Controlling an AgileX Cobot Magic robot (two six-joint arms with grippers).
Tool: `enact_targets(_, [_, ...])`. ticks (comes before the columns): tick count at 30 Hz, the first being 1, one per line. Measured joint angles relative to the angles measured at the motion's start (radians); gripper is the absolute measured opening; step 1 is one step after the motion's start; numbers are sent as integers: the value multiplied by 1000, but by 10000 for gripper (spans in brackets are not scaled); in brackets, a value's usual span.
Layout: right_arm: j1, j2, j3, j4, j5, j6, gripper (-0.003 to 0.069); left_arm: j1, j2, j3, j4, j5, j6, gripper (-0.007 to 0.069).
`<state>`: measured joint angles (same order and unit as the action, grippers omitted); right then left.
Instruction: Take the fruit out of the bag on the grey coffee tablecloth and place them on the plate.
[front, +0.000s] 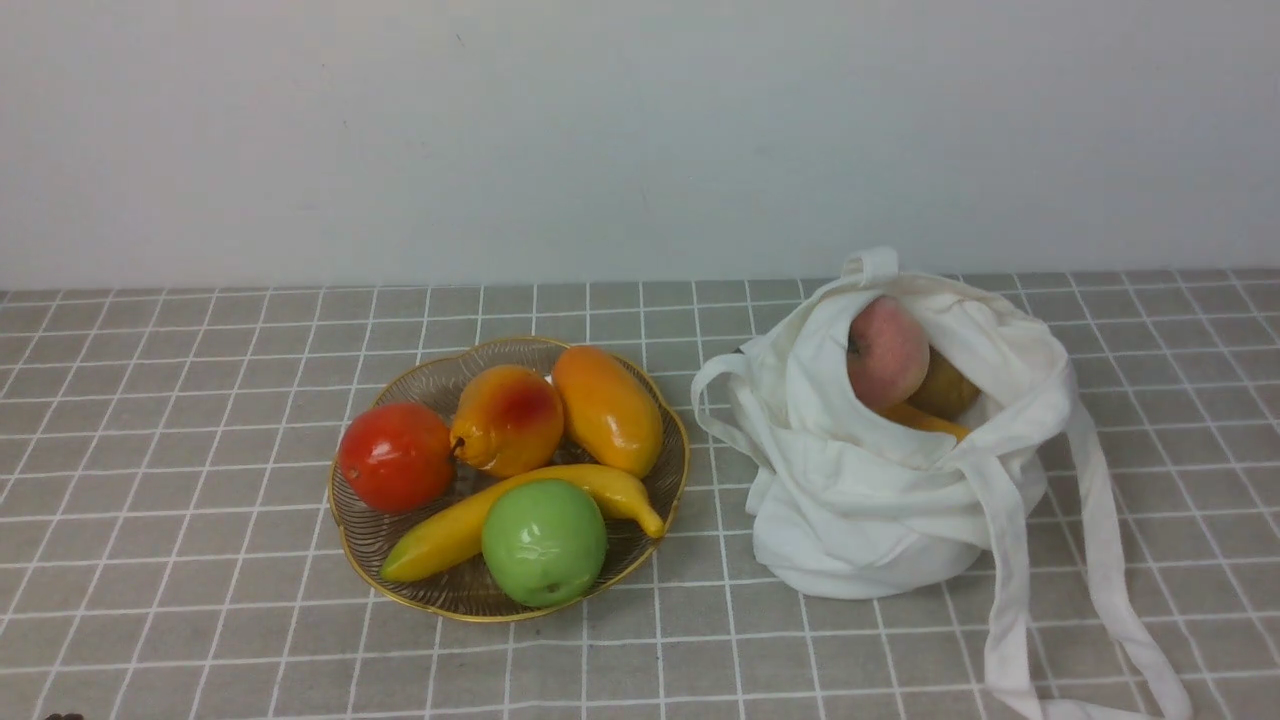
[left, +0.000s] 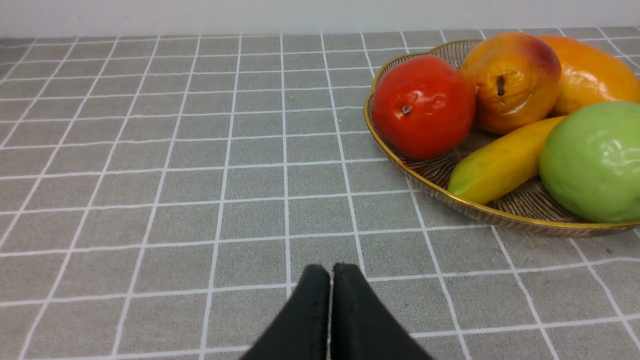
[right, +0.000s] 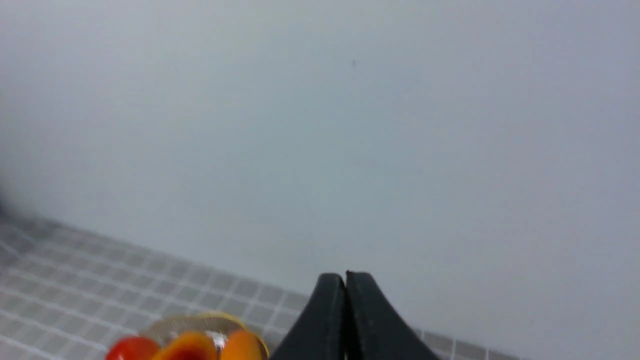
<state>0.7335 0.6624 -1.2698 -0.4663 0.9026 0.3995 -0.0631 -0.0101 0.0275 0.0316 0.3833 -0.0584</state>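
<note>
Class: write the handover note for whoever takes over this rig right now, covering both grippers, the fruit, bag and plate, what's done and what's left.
Left gripper: fingers shut, empty, low over the tablecloth beside the plate.
Right gripper: shut, empty, aimed at the wall.
Done: five fruits on the plate, green apple included.
To do: the bag, right of the plate, stands open holding the pink-red apple, yellow-brown fruit and orange piece; move them to the plate.
</note>
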Motion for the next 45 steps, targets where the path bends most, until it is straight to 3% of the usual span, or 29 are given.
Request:
enact_targets(7, [0, -519, 452, 6, -318, 118, -14, 0, 0, 0, 0, 0, 0, -8])
enact_targets(11, [0, -653, 599, 7, -385, 181, -14, 0, 0, 0, 0, 0, 0, -8])
enact_targets(17, [0, -680, 743, 23, -436, 196, -14, 0, 0, 0, 0, 0, 0, -8])
enact_targets(30, [0, -680, 752, 26, -457, 190, -14, 0, 0, 0, 0, 0, 0, -8])
enact_targets(34, [0, -680, 774, 68, -501, 115, -14, 0, 0, 0, 0, 0, 0, -8])
enact_targets(35, [0, -680, 799, 140, -534, 2, -14, 0, 0, 0, 0, 0, 0, -8])
enact_targets(36, [0, -680, 802, 148, -537, 2, -14, 0, 0, 0, 0, 0, 0, -8])
enact_targets(37, [0, -680, 818, 208, -559, -98, -14, 0, 0, 0, 0, 0, 0, -8])
enact_targets(40, [0, -680, 840, 310, -590, -215, -14, 0, 0, 0, 0, 0, 0, -8])
enact_targets(45, [0, -680, 879, 378, -610, -300, -14, 0, 0, 0, 0, 0, 0, -8])
